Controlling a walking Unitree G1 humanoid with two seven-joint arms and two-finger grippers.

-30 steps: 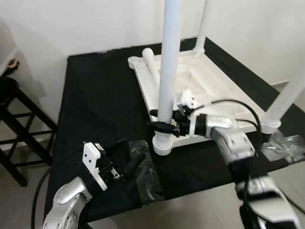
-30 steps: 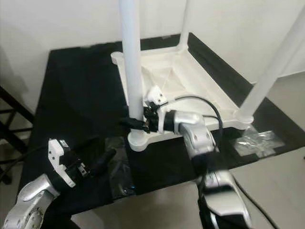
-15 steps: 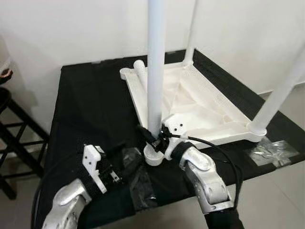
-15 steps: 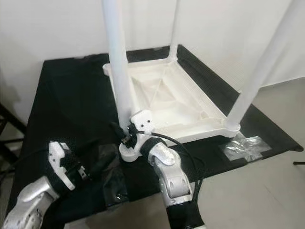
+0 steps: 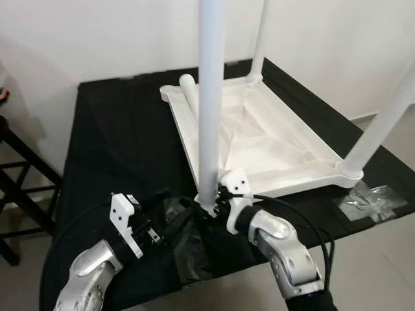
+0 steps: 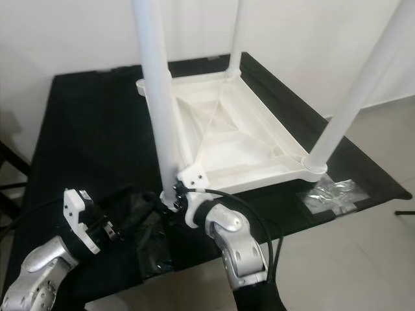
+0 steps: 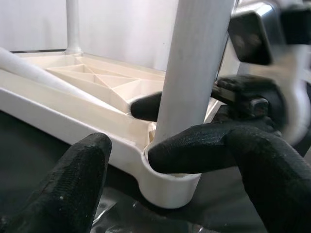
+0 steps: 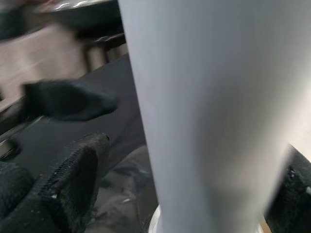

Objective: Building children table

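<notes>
A white children's table (image 5: 272,136) lies upside down on a black-covered surface, with three legs standing up. A spare leg (image 5: 191,97) rests loose inside it. My right gripper (image 5: 209,206) is open around the base of the near leg (image 5: 211,97), just above its corner socket (image 7: 167,187). In the right wrist view that leg (image 8: 214,111) stands between the black fingers (image 8: 73,179). My left gripper (image 5: 178,220) is open at the same corner, neither finger (image 7: 204,145) touching the socket rim.
Crumpled clear plastic bags lie on the cloth by the right leg (image 5: 366,199) and under my grippers (image 5: 191,253). A dark stool (image 5: 19,175) stands at the left. The white wall is close behind, and the cloth's front edge (image 5: 363,243) runs near my arms.
The camera has shifted, so the whole scene sits differently. My right gripper is now open low around the near leg. My left gripper has come in closer to the corner socket.
</notes>
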